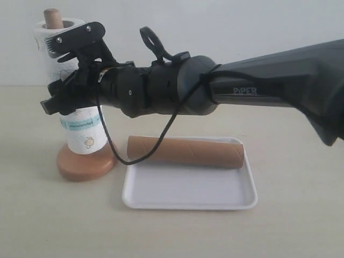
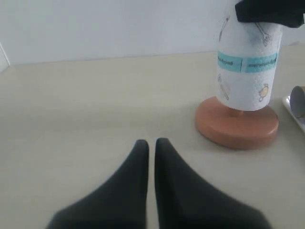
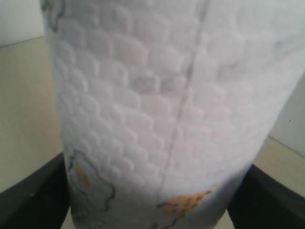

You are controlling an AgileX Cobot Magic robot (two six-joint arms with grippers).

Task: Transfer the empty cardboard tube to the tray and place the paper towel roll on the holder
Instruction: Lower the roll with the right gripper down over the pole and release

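— What takes up most of the scene?

— My right arm (image 1: 269, 91). In the exterior view it comes in from the right and reaches across the pale table (image 1: 301, 226) to the far left. A black cable (image 1: 161, 134) hangs from it in a loop.

— And the tray?

— The tray (image 1: 188, 201) lies flat on the table under my arm, just beside the holder. Its near part is bare.

— Where is the paper towel roll?

— The paper towel roll (image 1: 83, 134) stands upright, threaded over the post (image 1: 52, 17) of the holder (image 1: 86, 164). The rounded top of the post pokes out above the roll, and the teal band (image 1: 80, 122) is at the low end. I cannot tell whether the roll's bottom edge rests on the round base.

— The cardboard tube?

— The cardboard tube (image 1: 188, 151) lies on its side in the tray, along the far rim, spanning nearly the whole width.

— Your right pincer?

— My right pincer (image 1: 54, 78) is clamped around the roll. In my right wrist view the embossed paper fills the frame, and my black fingers (image 3: 28, 195) sit against it on either side.

— And the left one?

— My left pincer (image 2: 151, 143) is closed on nothing, with its tips almost together above bare table. It is well apart from the holder.
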